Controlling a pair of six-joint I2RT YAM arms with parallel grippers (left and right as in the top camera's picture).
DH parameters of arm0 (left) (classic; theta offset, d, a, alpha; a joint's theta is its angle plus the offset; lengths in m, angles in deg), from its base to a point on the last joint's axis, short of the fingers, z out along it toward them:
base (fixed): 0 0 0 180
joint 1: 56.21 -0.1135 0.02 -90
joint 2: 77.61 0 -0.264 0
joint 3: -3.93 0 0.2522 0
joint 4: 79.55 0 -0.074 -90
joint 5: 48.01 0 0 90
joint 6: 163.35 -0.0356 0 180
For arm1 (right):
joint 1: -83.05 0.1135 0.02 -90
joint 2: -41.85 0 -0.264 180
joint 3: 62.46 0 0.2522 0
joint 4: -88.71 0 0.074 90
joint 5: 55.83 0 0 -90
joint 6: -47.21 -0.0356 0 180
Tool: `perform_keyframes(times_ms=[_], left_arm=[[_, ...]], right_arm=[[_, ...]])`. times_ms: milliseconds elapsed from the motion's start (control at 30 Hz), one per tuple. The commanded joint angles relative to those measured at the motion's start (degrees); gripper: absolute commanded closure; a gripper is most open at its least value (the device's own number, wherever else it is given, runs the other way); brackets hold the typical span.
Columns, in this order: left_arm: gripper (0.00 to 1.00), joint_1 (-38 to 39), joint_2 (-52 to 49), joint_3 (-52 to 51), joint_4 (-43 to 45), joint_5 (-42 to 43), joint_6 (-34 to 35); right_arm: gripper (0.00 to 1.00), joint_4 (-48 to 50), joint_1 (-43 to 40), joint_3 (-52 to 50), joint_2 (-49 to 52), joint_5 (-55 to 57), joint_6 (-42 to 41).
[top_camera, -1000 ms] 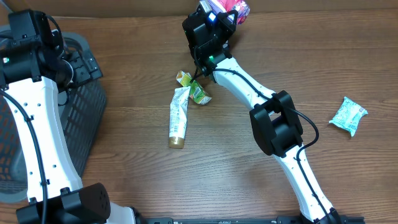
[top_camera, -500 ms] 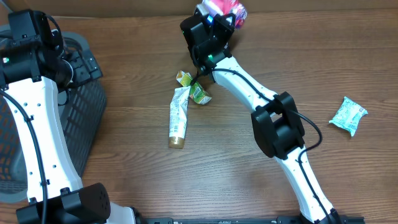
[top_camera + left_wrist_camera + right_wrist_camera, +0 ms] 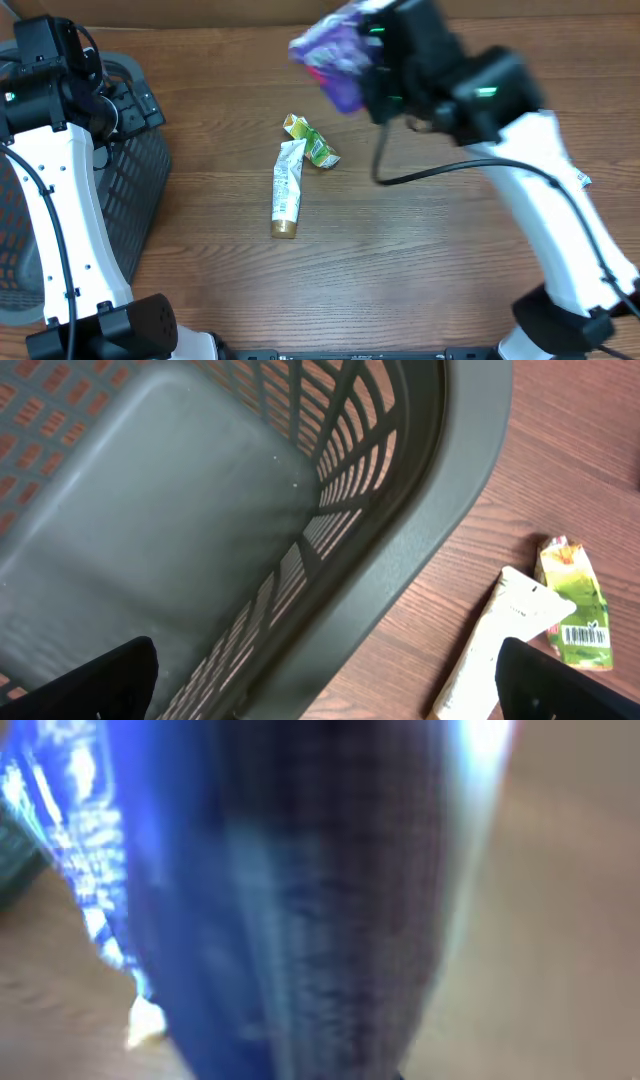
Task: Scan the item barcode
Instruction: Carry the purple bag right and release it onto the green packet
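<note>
Wood surface (image 3: pixel 400 250) below; purple packet (image 3: pixel 335 55) pinched aloft in right gripper (image 3: pixel 372 62) jaws; left gripper (image 3: pixel 325 680) jaws wide.

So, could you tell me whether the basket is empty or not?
Empty, as far as shown: the basket floor in the left wrist view is bare.

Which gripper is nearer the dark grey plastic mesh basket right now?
Left. The left gripper hangs open directly over the basket, by its table-side wall. The right gripper is far off across the wooden table, shut on a crinkly purple packet.
</note>
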Motion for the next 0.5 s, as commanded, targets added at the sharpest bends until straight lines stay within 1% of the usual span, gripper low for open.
perform_keyframes(times_ms=[0,67,100,133,200,267,367,467], left_arm=[[0.00,-0.2,-0.2,0.4,0.0,0.3,0.6],[0.00,-0.2,-0.2,0.4,0.0,0.3,0.6],[0.00,-0.2,-0.2,0.4,0.0,0.3,0.6],[0.00,-0.2,-0.2,0.4,0.0,0.3,0.6],[0.00,-0.2,-0.2,0.4,0.0,0.3,0.6],[0.01,-0.2,-0.2,0.4,0.0,0.3,0.6],[0.00,-0.2,-0.2,0.4,0.0,0.3,0.6],[0.00,-0.2,-0.2,0.4,0.0,0.3,0.6]], right_arm=[[0.96,-9.2,-9.2,-0.1,-0.8,-6.9,-19.3],[0.96,-12.8,-14.0,-0.4,-0.7,-4.3,-23.3],[0.96,-12.8,-16.3,-1.2,-0.7,-2.8,-24.2],[0.96,-12.7,-20.0,-2.8,-0.8,0.7,-27.0],[0.96,-11.4,-24.8,-6.0,-0.7,4.7,-30.6],[0.96,-8.8,-28.9,-10.6,-0.7,5.5,-32.4],[0.96,-0.7,-35.7,-22.4,-0.7,5.2,-33.4],[0.96,5.8,-38.5,-30.0,-0.7,3.8,-33.5]])
